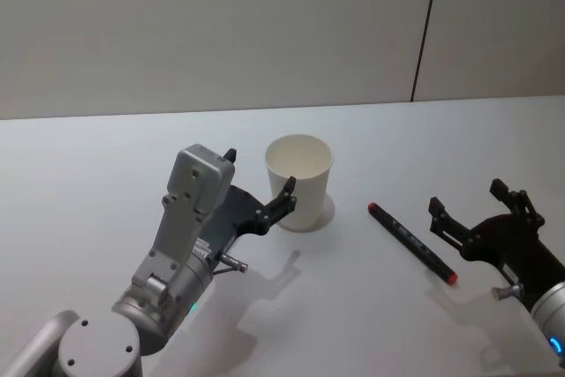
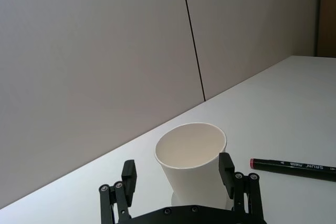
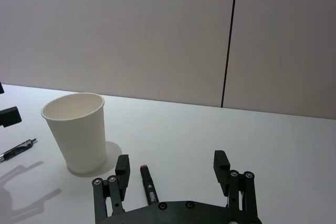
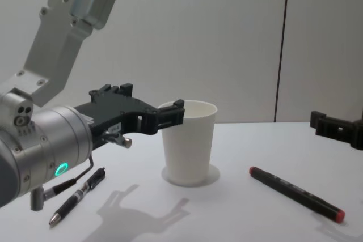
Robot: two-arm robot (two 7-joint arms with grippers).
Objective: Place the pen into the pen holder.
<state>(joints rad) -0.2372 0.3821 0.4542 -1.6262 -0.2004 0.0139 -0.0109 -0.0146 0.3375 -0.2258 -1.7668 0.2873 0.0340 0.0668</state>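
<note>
Hovering at rim height just left of the pen holder [image 1: 300,181], the left claw [image 1: 259,172] is spread wide, one fingertip [image 4: 178,105] close by the rim; the white cup stands upright on the white surface [image 1: 106,156]; the black, red-ended pen [image 1: 410,243] lies flat to its right, apart from it; the right claw [image 1: 468,199], also wide, sits low near the pen; a ballpoint [image 4: 76,198] lies under the left arm.

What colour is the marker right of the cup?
The marker is black with red ends; chest view shows it best.
</note>
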